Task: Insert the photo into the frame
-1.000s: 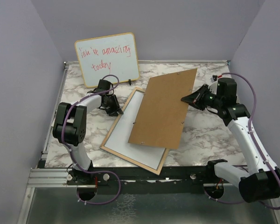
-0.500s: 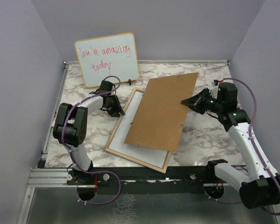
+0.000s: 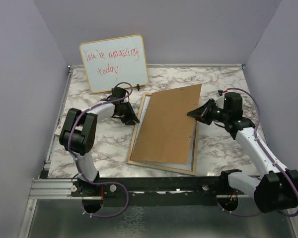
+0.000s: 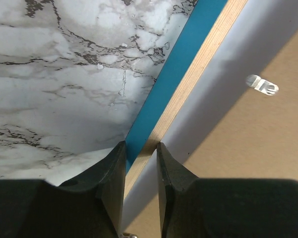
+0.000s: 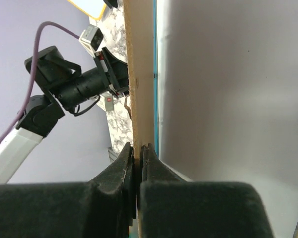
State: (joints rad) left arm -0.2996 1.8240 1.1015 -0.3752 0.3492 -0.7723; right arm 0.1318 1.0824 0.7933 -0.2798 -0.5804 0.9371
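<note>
Overhead, the frame [image 3: 159,167] lies flat at mid-table, wood face up, with the brown backing board [image 3: 169,124] held tilted over its interior and the white surface beneath showing along the left and bottom. The left wrist view shows the frame's blue outer band [image 4: 179,64] and a metal clip [image 4: 262,84] on the board. A whiteboard [image 3: 114,62] stands behind on the marble table [image 3: 218,144]. Left gripper [image 3: 130,118]: jaws narrow, clamped across the frame's left rim. Right gripper [image 3: 192,114]: pinched almost closed on the board's right edge.
</note>
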